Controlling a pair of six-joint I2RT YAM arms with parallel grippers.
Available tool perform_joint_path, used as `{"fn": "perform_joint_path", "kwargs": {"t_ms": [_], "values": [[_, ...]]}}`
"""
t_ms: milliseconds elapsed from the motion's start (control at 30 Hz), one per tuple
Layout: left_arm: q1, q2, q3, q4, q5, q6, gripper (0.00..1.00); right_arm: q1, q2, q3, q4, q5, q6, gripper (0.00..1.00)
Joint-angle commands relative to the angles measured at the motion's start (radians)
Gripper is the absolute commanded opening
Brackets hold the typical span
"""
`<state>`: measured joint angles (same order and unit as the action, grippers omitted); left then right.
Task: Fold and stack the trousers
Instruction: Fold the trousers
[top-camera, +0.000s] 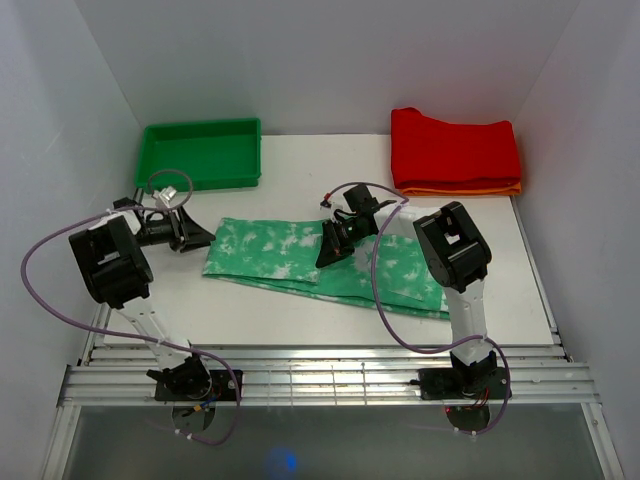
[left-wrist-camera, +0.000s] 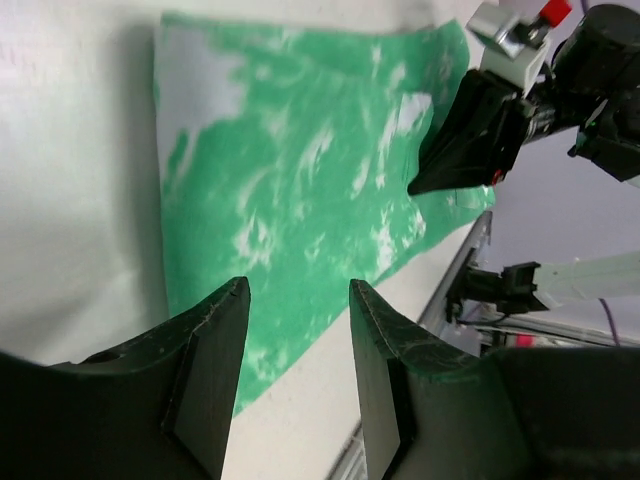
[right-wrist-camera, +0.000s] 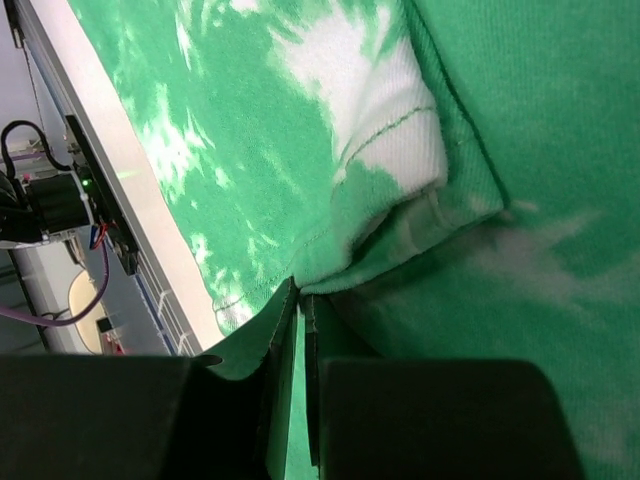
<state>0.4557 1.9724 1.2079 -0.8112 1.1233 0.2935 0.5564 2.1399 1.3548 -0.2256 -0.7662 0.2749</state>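
The mint green tie-dye trousers (top-camera: 290, 255) lie folded lengthwise across the middle of the table, from left of centre to the right arm. They also take up the middle of the left wrist view (left-wrist-camera: 290, 190) and fill most of the right wrist view (right-wrist-camera: 250, 120). My right gripper (top-camera: 330, 252) is down on the trousers' middle, shut on a folded edge of the cloth (right-wrist-camera: 300, 290). My left gripper (top-camera: 190, 240) is open and empty, just left of the trousers' left end; its fingers (left-wrist-camera: 215, 350) hover over the near cloth edge and bare table.
A green tray (top-camera: 203, 152) stands at the back left. A folded red garment (top-camera: 455, 147) lies on an orange one (top-camera: 460, 189) at the back right. A metal rail (top-camera: 320, 370) runs along the near table edge.
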Motion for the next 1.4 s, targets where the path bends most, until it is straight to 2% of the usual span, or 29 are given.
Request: {"fn": "perform_joint_path", "kwargs": {"t_ms": [0, 167, 300, 367, 533, 633, 700, 767, 800, 867, 933, 967, 1033, 1067, 1100, 1133, 1200, 1333, 1367], "values": [[-0.037, -0.08, 0.067, 0.141, 0.079, -0.077, 0.55, -0.01, 0.029, 0.01, -0.106, 0.102, -0.08, 0.08], [-0.117, -0.012, 0.079, 0.363, 0.076, -0.252, 0.55, -0.01, 0.028, 0.006, -0.113, 0.105, -0.095, 0.08], [-0.152, 0.038, 0.022, 0.599, 0.038, -0.517, 0.55, -0.009, 0.032, 0.003, -0.115, 0.107, -0.097, 0.08], [-0.158, 0.091, 0.012, 0.7, -0.012, -0.585, 0.55, -0.01, 0.034, -0.002, -0.116, 0.11, -0.103, 0.08], [-0.158, 0.201, 0.059, 0.747, -0.097, -0.669, 0.54, -0.01, 0.031, -0.01, -0.126, 0.111, -0.123, 0.09], [-0.157, 0.2, 0.097, 0.712, -0.089, -0.646, 0.54, -0.009, 0.017, 0.012, -0.141, 0.099, -0.128, 0.14], [-0.157, 0.146, 0.126, 0.626, -0.103, -0.572, 0.55, -0.013, -0.009, 0.033, -0.165, 0.097, -0.138, 0.22], [-0.149, 0.105, 0.183, 0.474, -0.118, -0.46, 0.57, -0.023, -0.064, 0.041, -0.172, 0.097, -0.164, 0.37], [-0.141, 0.059, 0.192, 0.433, -0.126, -0.432, 0.59, -0.035, -0.084, 0.037, -0.175, 0.097, -0.178, 0.59], [-0.094, 0.017, 0.196, 0.321, -0.146, -0.389, 0.62, -0.062, -0.148, 0.017, -0.202, 0.096, -0.224, 0.74], [-0.025, -0.024, 0.191, 0.247, -0.145, -0.321, 0.66, -0.088, -0.195, -0.003, -0.239, 0.085, -0.262, 0.8], [-0.005, -0.029, 0.208, 0.148, -0.163, -0.282, 0.68, -0.107, -0.245, -0.022, -0.254, 0.076, -0.313, 0.83], [0.035, -0.047, 0.222, 0.063, -0.229, -0.131, 0.7, -0.17, -0.3, -0.042, -0.287, 0.068, -0.356, 0.93], [0.041, -0.056, 0.208, 0.022, -0.265, -0.098, 0.75, -0.223, -0.355, -0.063, -0.325, 0.064, -0.403, 0.98], [0.044, -0.064, 0.197, 0.006, -0.295, -0.061, 0.8, -0.252, -0.383, -0.072, -0.349, 0.064, -0.428, 0.99], [0.044, -0.078, 0.182, -0.006, -0.339, 0.014, 0.84, -0.28, -0.409, -0.082, -0.375, 0.071, -0.45, 0.96], [0.044, -0.09, 0.122, -0.013, -0.358, 0.059, 0.87, -0.378, -0.475, -0.111, -0.448, 0.091, -0.502, 0.91], [0.041, -0.078, 0.056, 0.007, -0.291, 0.102, 0.87, -0.57, -0.572, -0.179, -0.511, 0.134, -0.559, 0.9], [0.041, -0.058, 0.047, 0.026, -0.263, 0.095, 0.86, -0.66, -0.603, -0.192, -0.517, 0.131, -0.571, 0.9]]}}
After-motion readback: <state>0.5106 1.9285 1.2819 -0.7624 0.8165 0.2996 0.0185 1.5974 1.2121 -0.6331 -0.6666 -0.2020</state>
